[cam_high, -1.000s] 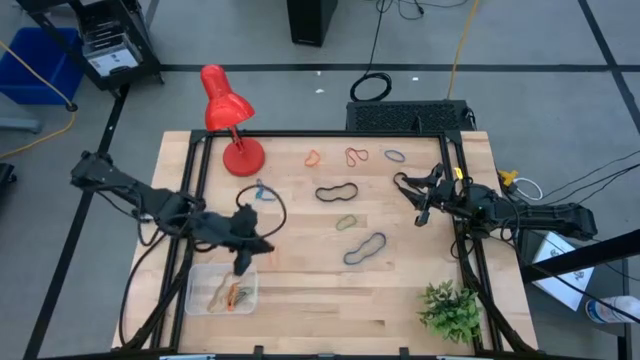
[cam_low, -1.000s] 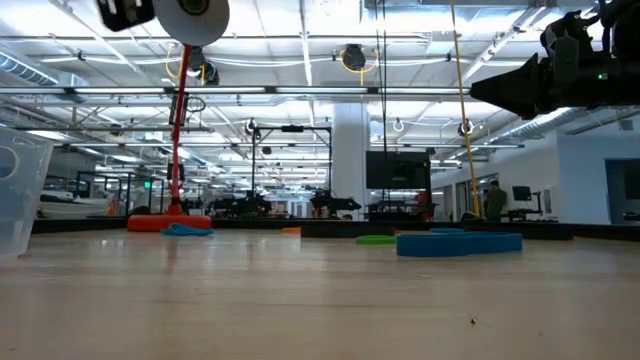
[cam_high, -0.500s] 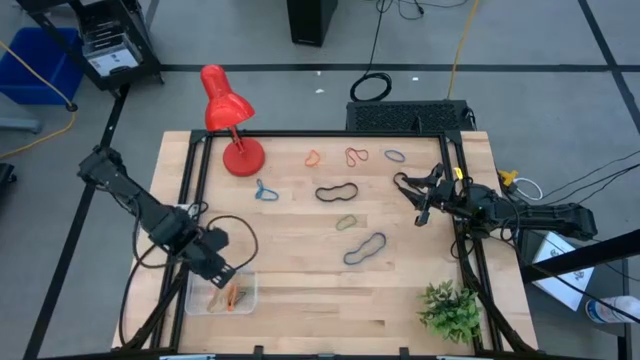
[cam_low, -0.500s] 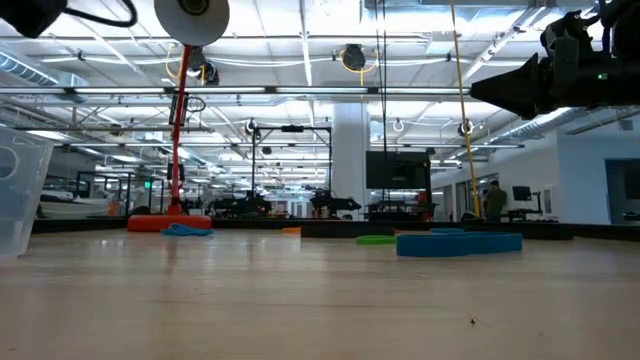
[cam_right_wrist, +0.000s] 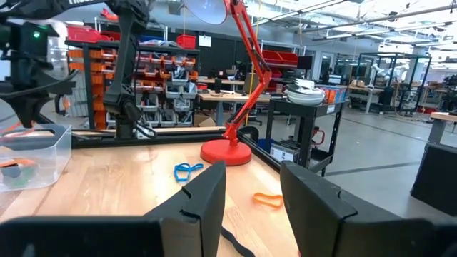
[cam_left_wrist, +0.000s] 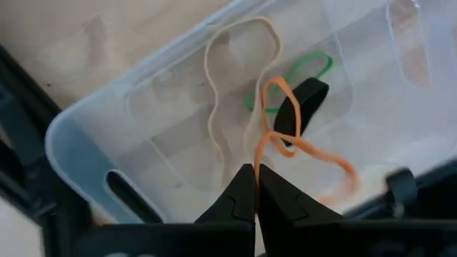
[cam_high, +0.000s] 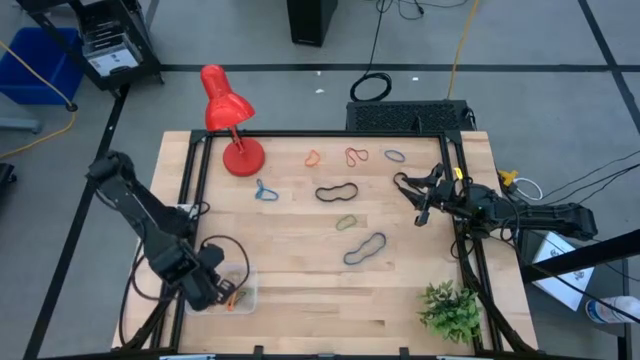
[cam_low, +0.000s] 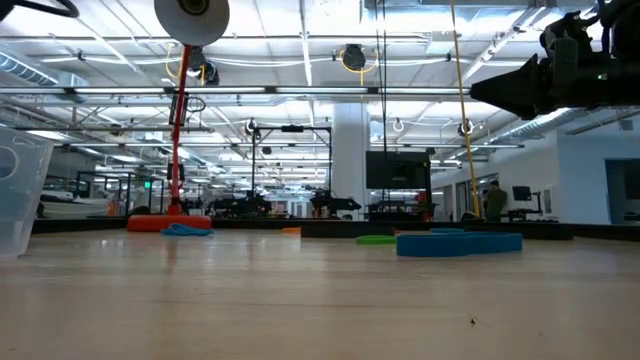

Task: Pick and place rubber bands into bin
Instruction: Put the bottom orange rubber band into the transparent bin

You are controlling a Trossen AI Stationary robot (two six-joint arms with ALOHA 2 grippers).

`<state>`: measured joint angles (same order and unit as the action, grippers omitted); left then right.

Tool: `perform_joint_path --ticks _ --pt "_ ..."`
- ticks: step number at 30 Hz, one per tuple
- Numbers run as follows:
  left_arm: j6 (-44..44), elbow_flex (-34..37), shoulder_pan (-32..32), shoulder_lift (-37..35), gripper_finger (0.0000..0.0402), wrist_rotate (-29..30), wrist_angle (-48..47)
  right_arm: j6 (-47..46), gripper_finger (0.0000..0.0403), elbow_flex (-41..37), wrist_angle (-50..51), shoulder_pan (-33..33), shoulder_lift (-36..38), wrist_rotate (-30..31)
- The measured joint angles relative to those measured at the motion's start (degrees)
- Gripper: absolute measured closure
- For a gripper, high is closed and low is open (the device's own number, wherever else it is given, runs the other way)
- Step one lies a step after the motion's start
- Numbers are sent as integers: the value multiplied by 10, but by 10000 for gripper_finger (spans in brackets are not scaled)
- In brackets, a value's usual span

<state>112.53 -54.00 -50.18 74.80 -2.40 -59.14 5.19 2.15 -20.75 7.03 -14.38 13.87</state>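
The clear bin [cam_left_wrist: 93,135] stands at the table's near left corner; in the high view my left gripper [cam_high: 215,288] covers most of it. That gripper [cam_left_wrist: 255,175] points down into the bin, shut on an orange rubber band. A tan band, a green band [cam_left_wrist: 314,68] and a wide black band [cam_left_wrist: 303,100] lie in the bin. Several more bands lie on the table, among them a black one [cam_high: 338,192] and a dark blue one [cam_high: 365,248]. My right gripper [cam_high: 420,205] waits open and level at the table's right edge. My left gripper pinches the orange band, right at the free ends of the fingers, which come from above and point down. The loop spreads away below them inside the bin, slack.
A red desk lamp [cam_high: 230,120] stands at the far left of the table and a small green plant [cam_high: 450,312] at the near right corner. Black frame rails [cam_high: 195,180] run along both sides. A blue crate [cam_high: 40,65] sits on the floor beyond the table.
My left gripper has gone toward the table's near left corner and down, from beside the bin's far right corner to above the bin. It has tipped from slanting to pointing straight down and has rolled about its own axis. The bands on the table lie as before.
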Motion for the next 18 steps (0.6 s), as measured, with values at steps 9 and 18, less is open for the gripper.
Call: perform_joint_path --ticks 9,18 --pt "53 0 -17 65 397 9 -6 0 273 0 0 0 -2 0" --pt "52 0 -16 93 392 54 -5 -2 273 0 0 0 -2 0"
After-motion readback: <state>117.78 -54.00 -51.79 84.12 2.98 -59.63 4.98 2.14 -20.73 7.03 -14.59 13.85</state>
